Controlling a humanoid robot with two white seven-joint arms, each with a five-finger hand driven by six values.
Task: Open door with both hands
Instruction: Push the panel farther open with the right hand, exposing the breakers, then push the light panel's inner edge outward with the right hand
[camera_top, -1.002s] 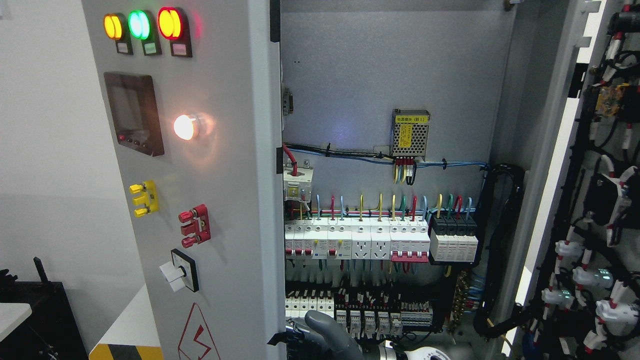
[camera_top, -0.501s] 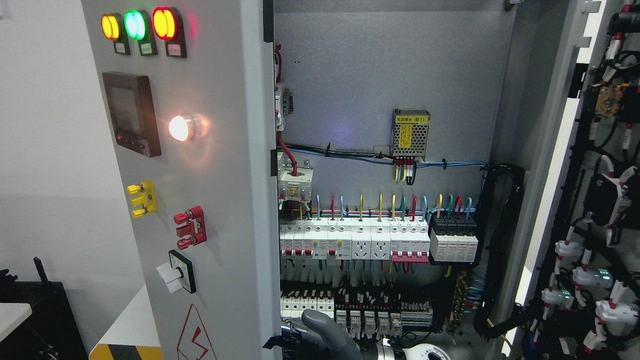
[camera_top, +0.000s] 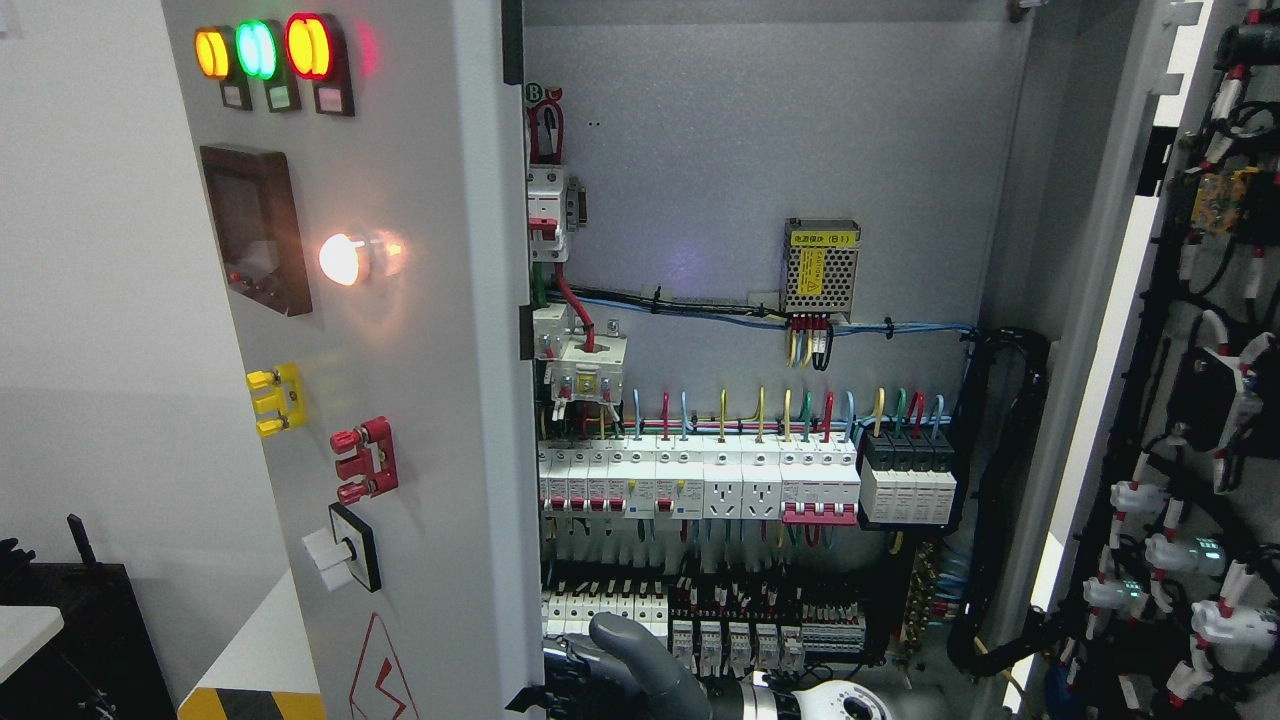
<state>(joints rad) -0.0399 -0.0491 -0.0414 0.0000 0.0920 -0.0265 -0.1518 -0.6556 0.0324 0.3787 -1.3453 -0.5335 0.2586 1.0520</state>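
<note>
The tall grey metal left door (camera_top: 420, 380) of the electrical cabinet fills the left half of the view, swung partly outward so its front panel faces left and its free edge stands in front of the cabinet's interior. On the far right, the grey right door (camera_top: 1110, 300) stands wide open, its inner face carrying black cables and white connectors. Between the doors lies the grey back panel (camera_top: 760, 150), with a row of white circuit breakers (camera_top: 700, 485) across its middle and a small perforated metal power supply with a yellow label (camera_top: 821, 266) above them. The left door carries a dark square display screen (camera_top: 255, 230), then three lit indicator lamps, amber, green and red (camera_top: 260, 50), near its top, and a glowing white lamp (camera_top: 341, 259) beside the screen. At the bottom edge, right of the left door's free edge, the right hand (camera_top: 625, 665) shows grey fingers curled at that edge; whether they actually grip the door cannot be told.
</note>
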